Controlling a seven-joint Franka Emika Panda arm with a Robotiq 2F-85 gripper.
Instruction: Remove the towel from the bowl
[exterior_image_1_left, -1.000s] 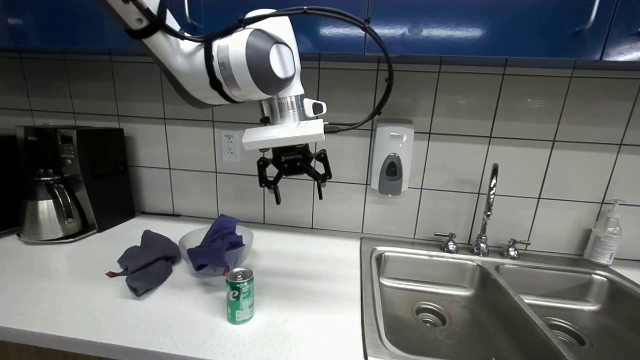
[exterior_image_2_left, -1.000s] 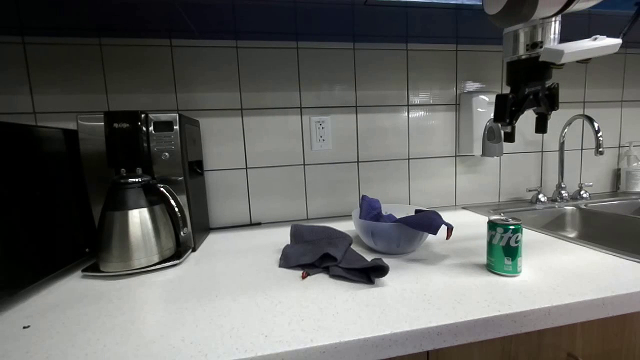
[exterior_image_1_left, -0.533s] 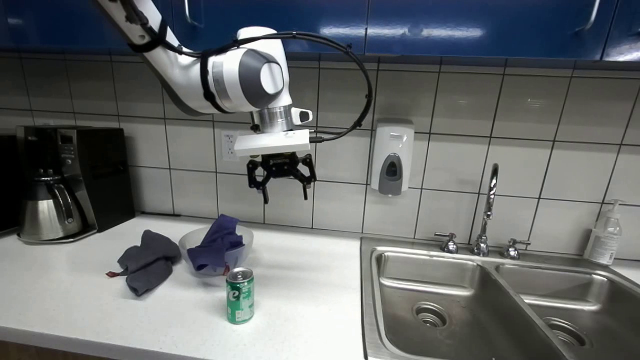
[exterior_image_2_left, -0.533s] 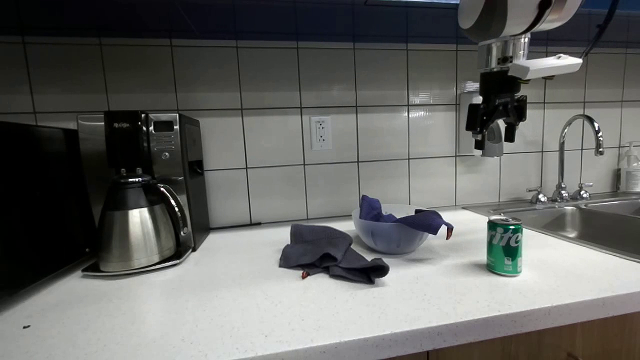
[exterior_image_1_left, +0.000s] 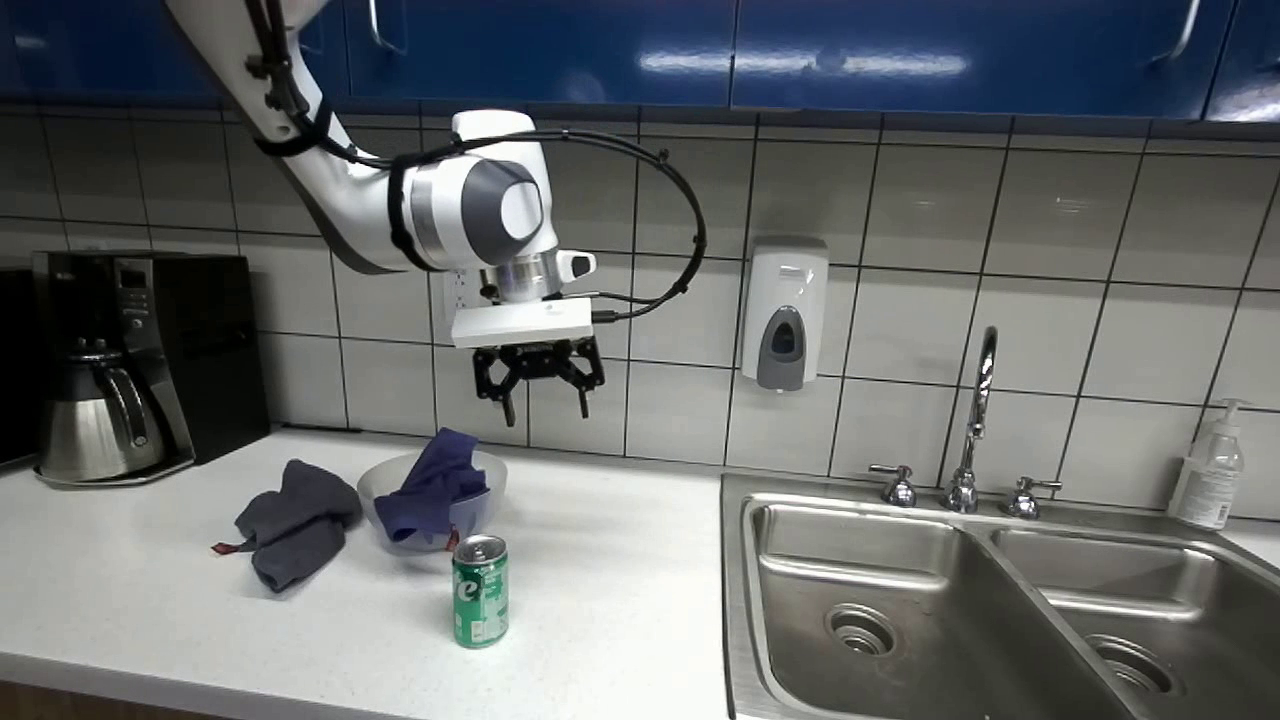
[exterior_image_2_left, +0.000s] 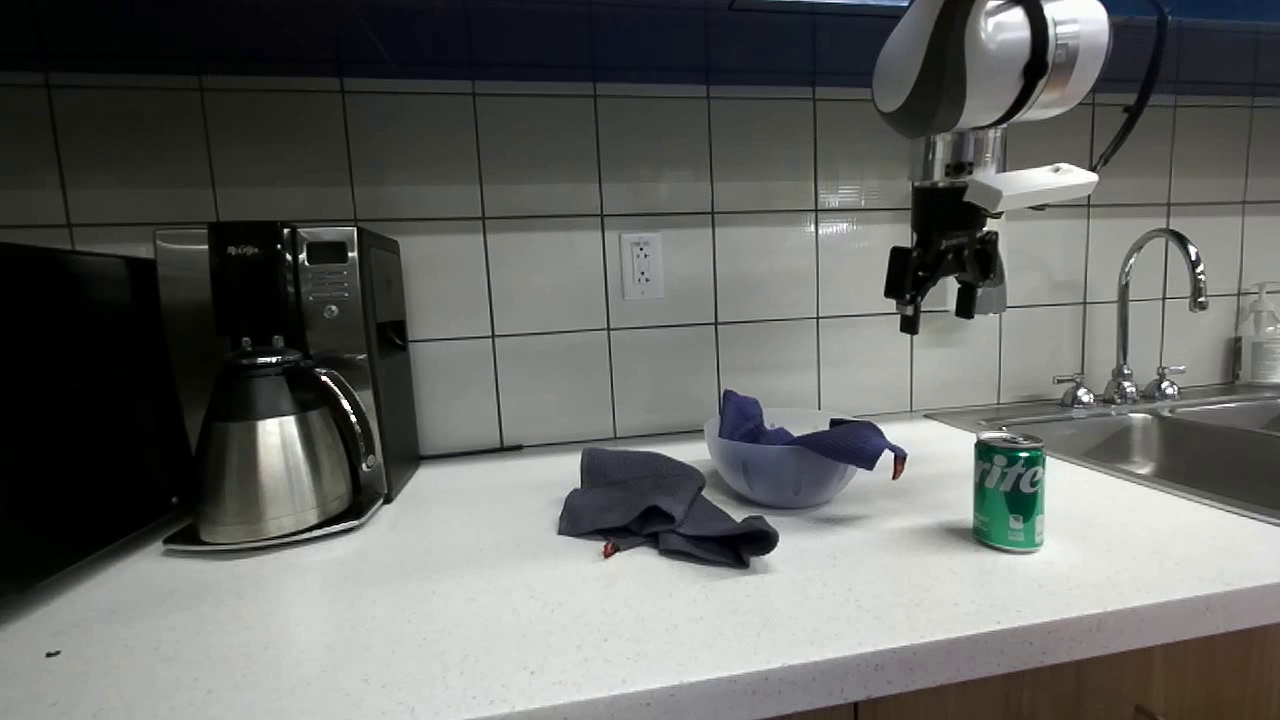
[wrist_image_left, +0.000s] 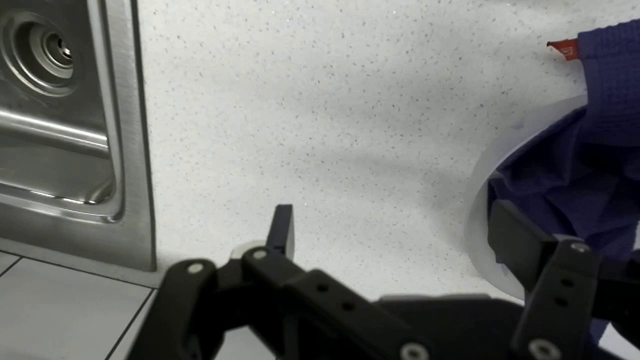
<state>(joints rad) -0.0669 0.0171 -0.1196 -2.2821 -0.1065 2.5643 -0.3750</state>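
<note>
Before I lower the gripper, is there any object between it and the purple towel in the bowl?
Nothing visible stands between the gripper and the purple towel, which partly sticks out of the bowl. The green can stands on the counter, apart from the bowl.

Purple towel (wrist_image_left: 595, 200) runs off the right edge of the wrist view. Inside of bowl (wrist_image_left: 477, 215) mostly hidden under it; one of the jaws blocks part of both. Sink (wrist_image_left: 137, 225) cut off there too. Arm (exterior_image_1_left: 435, 215) cropped by the top edge in both exterior views, wall outlet (exterior_image_1_left: 456, 288) partly behind it in an exterior view. Soap dispenser (exterior_image_2_left: 990, 297) largely behind arm and jaws in an exterior view. Pump bottle (exterior_image_1_left: 1208, 490) — label too small to read. Speck (exterior_image_2_left: 53, 654) on counter (exterior_image_2_left: 400, 620) — too small to tell.
</note>
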